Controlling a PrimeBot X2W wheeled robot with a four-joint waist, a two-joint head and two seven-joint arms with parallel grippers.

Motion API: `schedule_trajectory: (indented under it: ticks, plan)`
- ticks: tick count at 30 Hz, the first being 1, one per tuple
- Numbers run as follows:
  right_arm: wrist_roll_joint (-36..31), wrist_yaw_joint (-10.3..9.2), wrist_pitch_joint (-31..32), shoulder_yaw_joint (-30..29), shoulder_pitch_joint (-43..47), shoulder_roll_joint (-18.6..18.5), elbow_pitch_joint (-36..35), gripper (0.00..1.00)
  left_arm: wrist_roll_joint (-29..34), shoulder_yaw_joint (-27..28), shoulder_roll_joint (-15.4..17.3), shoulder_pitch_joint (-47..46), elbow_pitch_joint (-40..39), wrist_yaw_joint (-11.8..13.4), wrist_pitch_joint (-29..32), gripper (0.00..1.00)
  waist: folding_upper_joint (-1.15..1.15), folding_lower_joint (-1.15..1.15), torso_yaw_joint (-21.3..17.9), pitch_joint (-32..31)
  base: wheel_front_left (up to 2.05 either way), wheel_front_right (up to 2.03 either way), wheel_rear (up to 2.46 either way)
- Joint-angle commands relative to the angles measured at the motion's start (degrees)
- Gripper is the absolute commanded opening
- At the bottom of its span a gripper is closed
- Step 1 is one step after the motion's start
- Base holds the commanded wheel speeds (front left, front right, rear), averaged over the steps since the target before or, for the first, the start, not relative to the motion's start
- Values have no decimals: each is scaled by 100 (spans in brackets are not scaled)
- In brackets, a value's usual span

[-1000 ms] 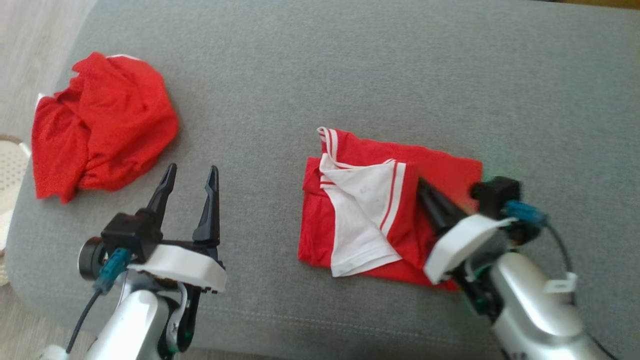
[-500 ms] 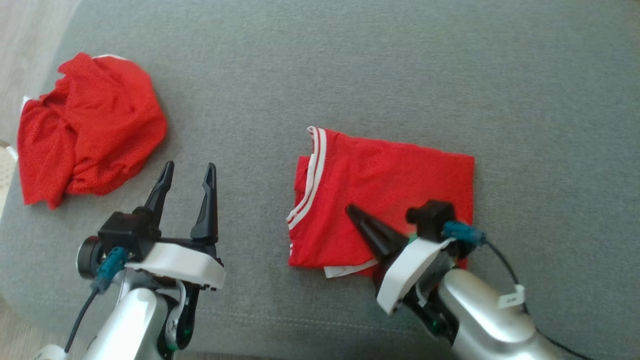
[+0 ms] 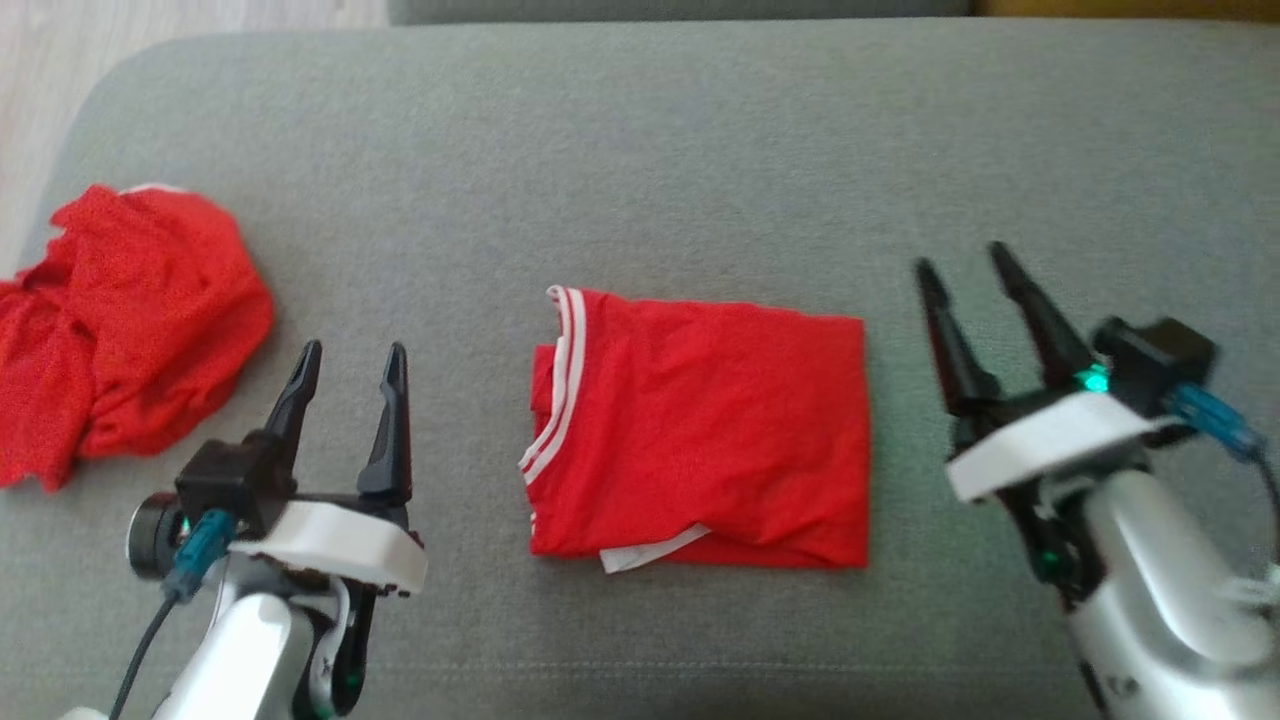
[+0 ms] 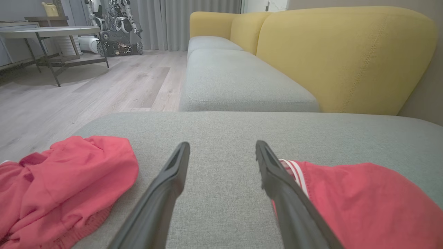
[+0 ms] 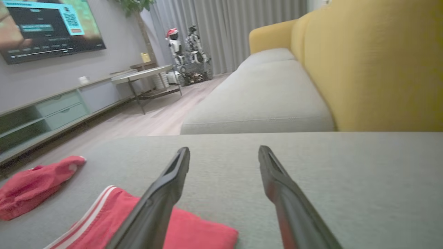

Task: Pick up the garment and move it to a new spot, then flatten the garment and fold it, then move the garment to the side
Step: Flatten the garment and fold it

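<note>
Two claws, fingers apart, gripping nothing: left claw (image 3: 355, 347) near left, right claw (image 3: 958, 256) at right. Folded red garment (image 3: 700, 430) lies flat on grey cushion (image 3: 650, 150) between them, touching neither. Crumpled red cloth (image 3: 120, 320) at cushion's left edge, well apart.

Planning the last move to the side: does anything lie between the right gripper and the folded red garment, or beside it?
Nothing visible does. Bare grey cushion separates the open right gripper from the folded garment. Towards the left, a crumpled red garment lies beyond the left gripper, so that side is partly taken.
</note>
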Motion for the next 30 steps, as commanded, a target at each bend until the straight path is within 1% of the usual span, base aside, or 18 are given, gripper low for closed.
schedule_trajectory:
  ticks: [1, 6, 12, 19, 30]
  plan:
    - [-180, -4, 100, -168, 139, -41, -379, 100, -21, 276, 191, -96, -205, 52, 23, 100, 0, 0, -108, -108, 0, 0, 0]
    - [-547, -4, 419, -828, 714, -18, -1137, 100, -38, 262, 265, 60, -257, 67, 59, 100, 0, 0, -215, -301, 0, 0, 0]
    - [-801, -4, 827, -1328, 1366, 87, -1924, 100, -52, 250, 357, 299, -354, 113, 98, 100, 0, 0, -290, -530, 0, 0, 0]
    - [-905, -4, 1150, -1548, 1921, 235, -2449, 100, -84, 243, 447, 576, -479, 186, 170, 100, 0, 0, -294, -800, 0, 0, 0]
    - [-978, -4, 1385, -1581, 2267, 291, -2734, 100, -151, 273, 546, 817, -607, 285, 276, 100, 0, 0, -280, -1005, 0, 0, 0]
